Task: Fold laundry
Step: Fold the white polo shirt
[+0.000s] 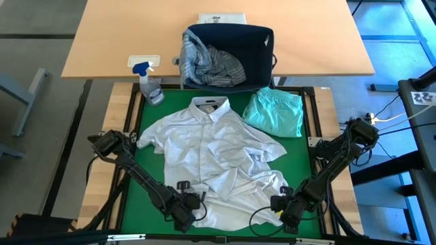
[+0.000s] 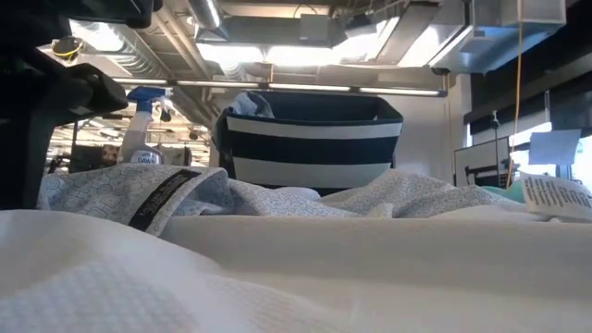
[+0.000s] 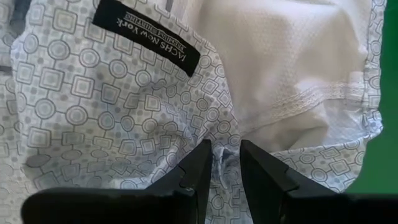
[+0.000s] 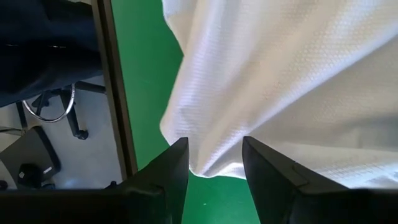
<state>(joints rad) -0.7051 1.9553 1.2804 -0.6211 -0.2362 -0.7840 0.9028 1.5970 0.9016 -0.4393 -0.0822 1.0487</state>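
Note:
A pale shirt (image 1: 211, 150) with a small geometric print, white on its inside, lies spread on the green mat (image 1: 153, 177), collar toward the far edge. Its near hem is rumpled and turned over. My left gripper (image 1: 193, 206) is part open over the shirt at the near left. My right gripper (image 1: 281, 204) is part open at its edge at the near right. A folded mint-teal garment (image 1: 276, 112) lies flat on the mat at the far right. A grey-blue striped shirt (image 1: 211, 64) sits bunched in the basket (image 1: 262, 47). My left gripper has a small raised fold of the printed cloth (image 3: 224, 155) between its two parted fingers, close to the white inner side (image 3: 292, 74) and below a black label (image 3: 149, 37). The fingers come steeply from above. The cloth around the fold lies slack. My right gripper has the shirt's white textured edge (image 4: 211, 158) between its two fingers, which stand fairly wide with the cloth filling only part of the gap. It comes steeply from above, near the mat's right border. Creases run from the fingers into the cloth; the mat shows just past the edge.
A navy-and-white striped basket (image 2: 310, 148) stands past the mat's far edge. A spray bottle (image 1: 150, 85) stands at the far left corner. A wooden frame (image 4: 115, 93) borders the mat, with the floor and a chair base beyond it. A wooden table (image 1: 116, 41) lies behind.

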